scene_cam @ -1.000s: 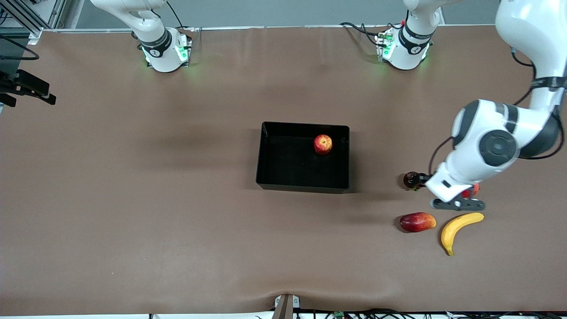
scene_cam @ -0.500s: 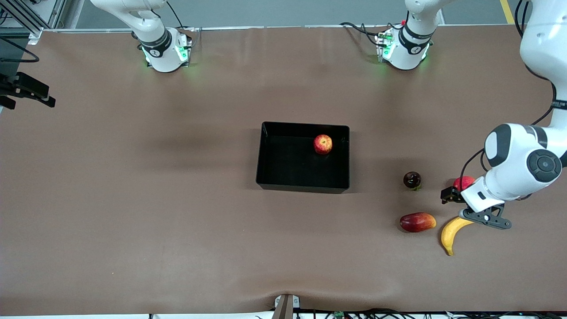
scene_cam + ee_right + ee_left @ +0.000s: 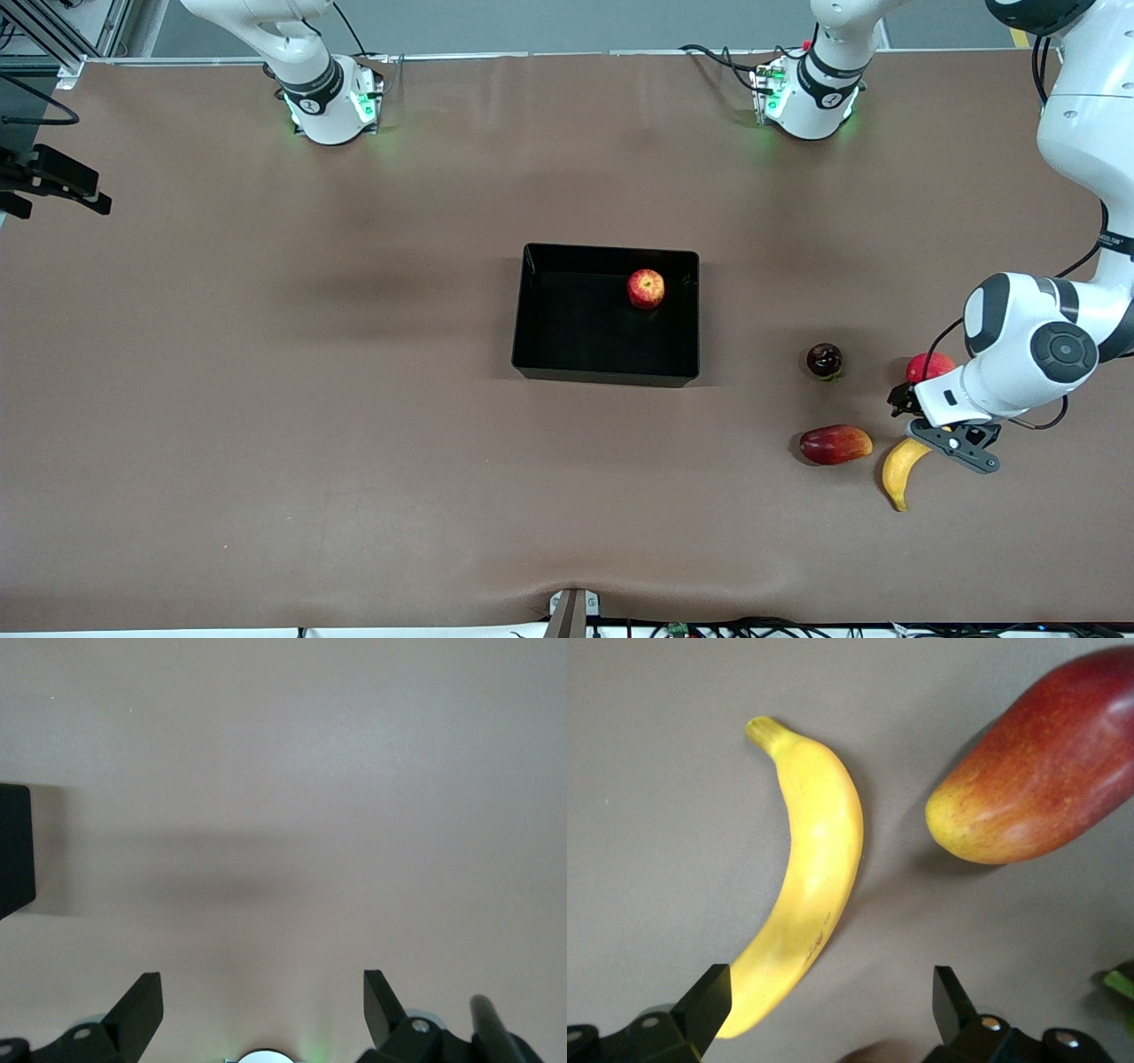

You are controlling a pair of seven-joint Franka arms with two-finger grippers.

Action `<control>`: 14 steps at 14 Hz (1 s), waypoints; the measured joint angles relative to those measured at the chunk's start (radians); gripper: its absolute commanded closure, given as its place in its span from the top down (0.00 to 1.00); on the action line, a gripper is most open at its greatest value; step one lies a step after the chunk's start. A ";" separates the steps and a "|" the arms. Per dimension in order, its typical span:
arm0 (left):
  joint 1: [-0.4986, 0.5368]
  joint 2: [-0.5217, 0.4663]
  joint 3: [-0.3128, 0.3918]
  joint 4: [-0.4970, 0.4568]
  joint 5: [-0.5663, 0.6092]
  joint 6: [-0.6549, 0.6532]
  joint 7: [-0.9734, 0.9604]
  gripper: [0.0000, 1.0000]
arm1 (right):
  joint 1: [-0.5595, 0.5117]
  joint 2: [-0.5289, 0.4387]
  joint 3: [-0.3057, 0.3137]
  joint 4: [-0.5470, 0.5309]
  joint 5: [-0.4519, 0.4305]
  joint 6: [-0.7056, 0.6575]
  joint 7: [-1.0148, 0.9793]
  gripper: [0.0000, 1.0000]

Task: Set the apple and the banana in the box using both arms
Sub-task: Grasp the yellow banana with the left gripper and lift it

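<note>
We see the left gripper (image 3: 950, 436) now over the upper end of the banana (image 3: 899, 471), covering it, having swung from above the round red fruit (image 3: 927, 365) toward the left arm's end of the table. That fruit and the dark fruit (image 3: 824, 360) now show uncovered.

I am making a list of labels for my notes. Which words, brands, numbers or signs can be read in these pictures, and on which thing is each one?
None can be read.
Apple, banana, black box: no writing shows.
Small white marks on the black bands at the arm bases: too small to read.
</note>
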 measured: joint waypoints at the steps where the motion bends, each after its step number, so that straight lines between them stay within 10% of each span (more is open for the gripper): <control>1: 0.000 0.009 0.000 0.000 0.013 0.011 0.017 1.00 | 0.000 0.000 0.000 0.000 0.000 0.000 0.000 1.00; 6: 0.004 0.070 0.023 0.010 0.027 0.092 0.156 0.81 | 0.000 0.000 -0.001 0.000 0.000 0.000 0.000 1.00; 10: 0.004 0.090 0.027 0.028 0.027 0.124 0.223 0.00 | 0.000 0.000 -0.001 0.000 0.000 0.000 0.000 1.00; 14: 0.000 0.093 0.025 0.051 0.028 0.127 0.227 0.00 | 0.000 0.000 -0.001 0.000 0.000 -0.002 0.000 1.00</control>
